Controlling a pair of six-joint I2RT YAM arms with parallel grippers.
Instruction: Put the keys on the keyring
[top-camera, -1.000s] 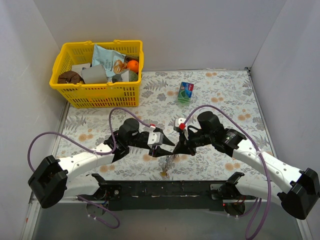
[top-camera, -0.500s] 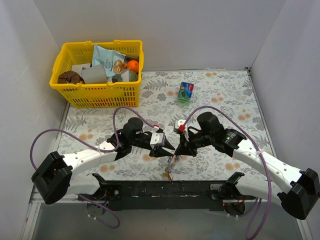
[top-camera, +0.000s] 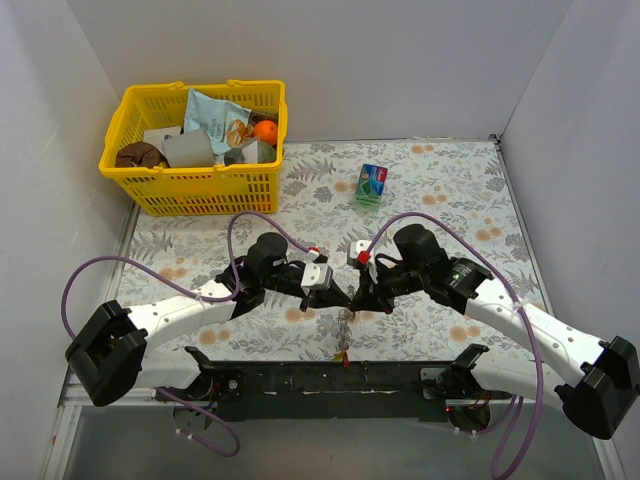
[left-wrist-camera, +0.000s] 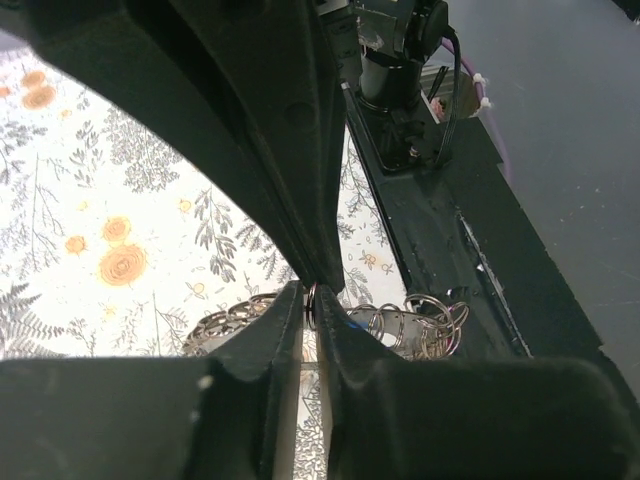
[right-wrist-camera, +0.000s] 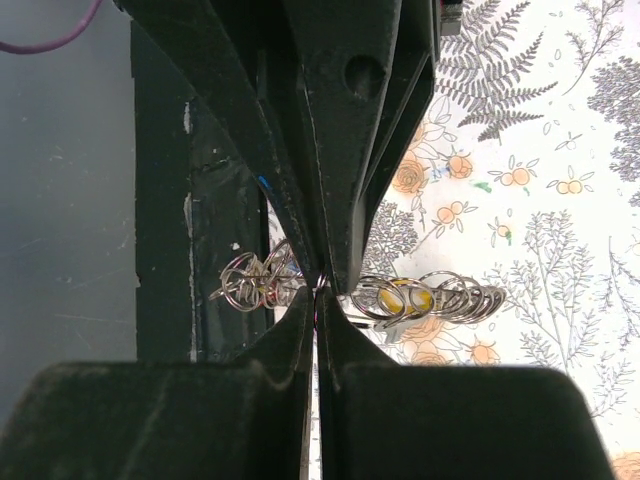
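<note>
Keyring (top-camera: 343, 335) front and centre, folks: a string of silvery wire loops strung out from the point where the two grippers meet, at the near middle of the table. The table wears a floral cloth (top-camera: 450, 180), grey ferns and orange blooms, boxed in by plain white walls (top-camera: 400, 60) on three sides. Up at 10 o'clock sits a yellow basket (top-camera: 200, 190) stuffed with packets and an orange (top-camera: 265, 131); at 12 o'clock a small green-and-blue box (top-camera: 371, 184) stands alone on the cloth. A black rail (top-camera: 320, 385) runs along the near edge. From above, the keyring's long axis runs 12 to 6, top end at the fingertips, tail end pointing to 6 o'clock and reaching the rail's edge. The left gripper (top-camera: 338, 296) comes in from 9 o'clock, the right gripper (top-camera: 356, 298) from 3. On the right wrist view the fingers (right-wrist-camera: 345, 335) are pressed tight on one thin loop, coils fanning out either side, and one of the keys (right-wrist-camera: 405, 297) shows a yellow tag among them. On the left wrist view the fingers (left-wrist-camera: 262, 345) are drawn almost together with a loop in the slit between them; whether they actually bite it, I can't tell.
</note>
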